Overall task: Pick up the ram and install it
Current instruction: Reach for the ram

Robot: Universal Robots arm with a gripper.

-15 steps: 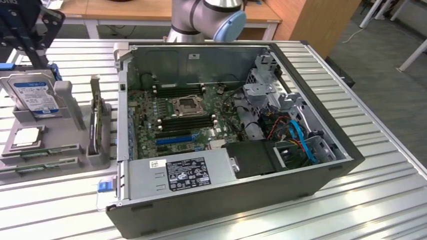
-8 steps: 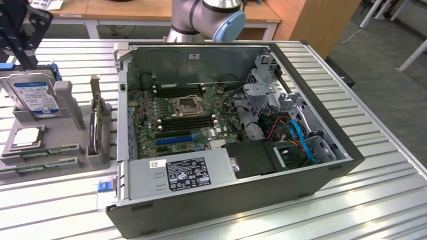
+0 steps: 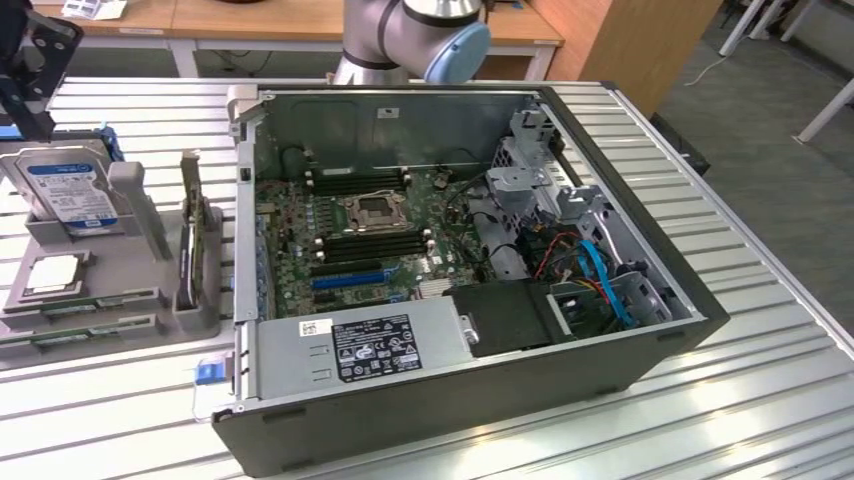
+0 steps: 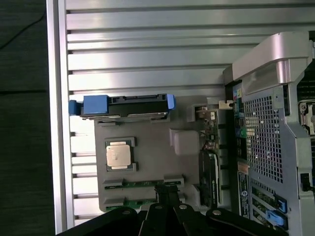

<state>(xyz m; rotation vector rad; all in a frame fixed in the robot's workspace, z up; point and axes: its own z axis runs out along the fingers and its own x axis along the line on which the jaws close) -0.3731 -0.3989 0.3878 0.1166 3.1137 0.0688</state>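
Pincer (image 4: 167, 192) is clenched and empty, with nothing between its tips. It hangs over the grey holder (image 4: 147, 125), which stands on the counter (image 3: 747, 330) just beside the case (image 3: 467, 410), on the exterior view's left of it. The ram (image 4: 142, 183) sits in a groove of that holder, outside the case and well apart from its board slots. A second stick (image 4: 129, 201) lies parallel in the adjoining groove. In the wrist view the tips are directly over these grooves; contact cannot be confirmed. Assessment: the ram looks light, thin and stiff, but fragile, since flexing or pressure on the chips could damage it. Its flat faces are probably smooth enough to slip. The best hold appears to be across the two faces near mid-length of the exposed long edge, clear of the contact edge.
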